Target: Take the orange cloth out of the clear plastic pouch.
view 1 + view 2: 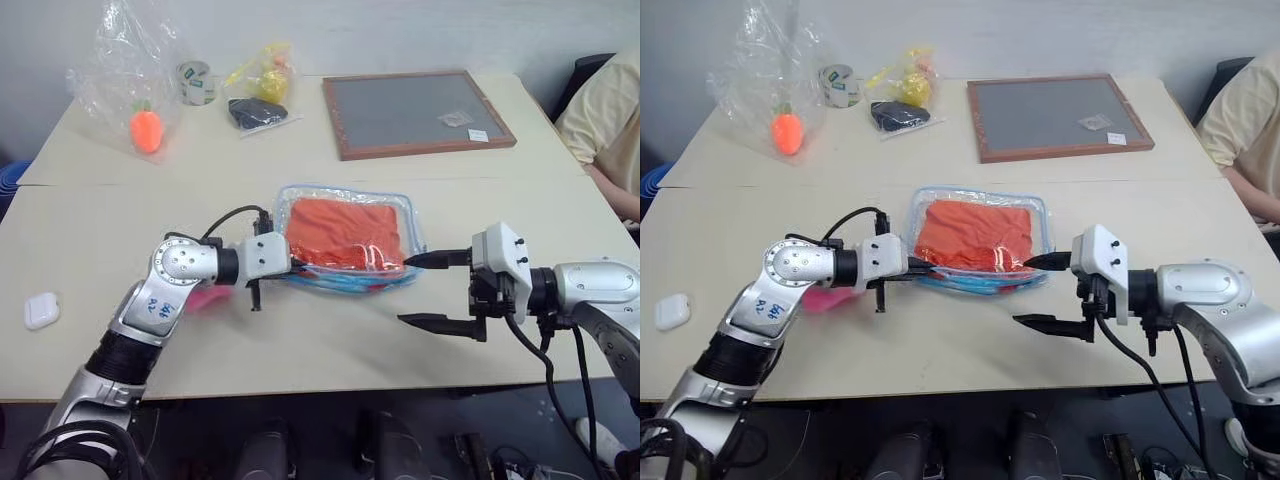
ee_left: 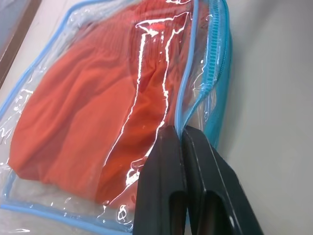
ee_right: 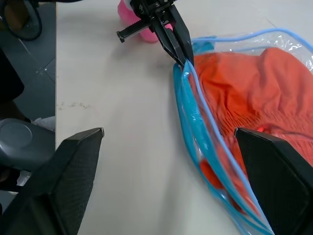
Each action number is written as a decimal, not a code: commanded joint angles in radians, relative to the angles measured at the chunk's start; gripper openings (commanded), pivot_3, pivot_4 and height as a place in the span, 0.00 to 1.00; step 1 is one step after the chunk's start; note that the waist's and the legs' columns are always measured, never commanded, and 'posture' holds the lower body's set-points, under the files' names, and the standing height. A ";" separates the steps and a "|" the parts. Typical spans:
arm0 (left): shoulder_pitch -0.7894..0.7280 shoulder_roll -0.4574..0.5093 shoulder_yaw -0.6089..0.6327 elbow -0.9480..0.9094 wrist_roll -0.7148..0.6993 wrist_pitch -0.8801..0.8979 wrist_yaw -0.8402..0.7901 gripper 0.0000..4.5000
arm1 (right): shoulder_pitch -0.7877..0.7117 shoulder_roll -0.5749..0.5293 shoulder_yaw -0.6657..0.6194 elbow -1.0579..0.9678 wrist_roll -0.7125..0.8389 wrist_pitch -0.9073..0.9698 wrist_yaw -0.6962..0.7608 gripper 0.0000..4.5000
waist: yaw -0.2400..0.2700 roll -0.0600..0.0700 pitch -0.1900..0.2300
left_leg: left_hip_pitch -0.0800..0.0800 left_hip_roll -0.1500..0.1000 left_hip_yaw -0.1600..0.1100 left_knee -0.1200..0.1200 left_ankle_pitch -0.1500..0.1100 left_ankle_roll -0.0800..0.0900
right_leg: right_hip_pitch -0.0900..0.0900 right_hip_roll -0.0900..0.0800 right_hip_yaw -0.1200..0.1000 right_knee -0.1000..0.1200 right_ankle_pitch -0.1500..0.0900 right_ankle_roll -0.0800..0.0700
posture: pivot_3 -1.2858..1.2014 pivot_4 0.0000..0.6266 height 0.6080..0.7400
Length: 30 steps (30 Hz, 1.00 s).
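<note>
We are at the start of the job: getting the pouch open so the cloth can come out. The clear plastic pouch (image 1: 345, 243) lies flat near the middle of the surface (image 1: 300, 350), and the orange cloth (image 1: 345, 232) is inside it, not out yet.

Our left gripper (image 3: 182, 55) has its jaws pressed together on the near blue edge of the pouch, at the corner by the zip. In the left wrist view the 2 black fingers (image 2: 166, 186) sit tight side by side with the trim pinched between them. Our right gripper (image 1: 425, 290) waits at the other end of the pouch with its jaws wide apart (1 fingertip is right at the pouch edge, and we cannot tell if it touches).

We think the next move needs the right jaws to reach into the open side and close on the cloth while the left jaws hold the pouch in place. The plastic is thin and slippery, so the pouch may slide or lift along with the cloth.

Further back on the pale surface sit a crinkly bag with a carrot toy (image 1: 146, 130), a roll of tape (image 1: 197, 83), a small bag with yellow things (image 1: 262, 70) and a framed board (image 1: 415, 113). A small white case (image 1: 41, 310) lies to our left. A person's arm (image 1: 610, 150) shows at the right edge.
</note>
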 commanded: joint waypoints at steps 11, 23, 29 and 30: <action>0.038 -0.083 0.108 -0.225 -0.146 0.315 0.162 0.00 | -0.140 0.216 0.343 0.137 -0.551 -0.288 -0.308 0.08 | -0.004 -0.001 0.000 | 0.000 0.000 -0.003 0.000 0.000 0.000 | 0.000 0.000 0.000 0.000 0.000 0.000 | 0.52 0.24 1.00; 0.029 -0.112 0.087 -0.288 -0.164 0.378 0.204 0.00 | -0.184 0.300 0.435 0.356 -0.882 -0.466 -0.465 0.64 | -0.011 -0.001 0.000 | 0.000 0.000 -0.001 0.000 0.000 -0.001 | 0.000 0.000 -0.001 0.000 0.000 0.000 | 0.52 0.24 1.00; 0.024 -0.118 0.084 -0.309 -0.172 0.397 0.212 0.00 | -0.216 0.320 0.469 0.447 -0.968 -0.542 -0.467 0.80 | -0.018 -0.001 0.000 | 0.000 0.000 -0.001 -0.001 0.000 -0.001 | 0.001 0.000 -0.001 0.000 0.000 0.000 | 0.52 0.24 1.00; 0.023 -0.120 0.084 -0.308 -0.173 0.398 0.213 0.00 | -0.223 0.320 0.486 0.463 -0.994 -0.569 -0.468 0.80 | -0.020 -0.001 0.000 | 0.000 0.000 -0.001 -0.001 0.000 -0.001 | 0.001 0.000 -0.001 0.000 0.000 0.000 | 0.52 0.24 1.00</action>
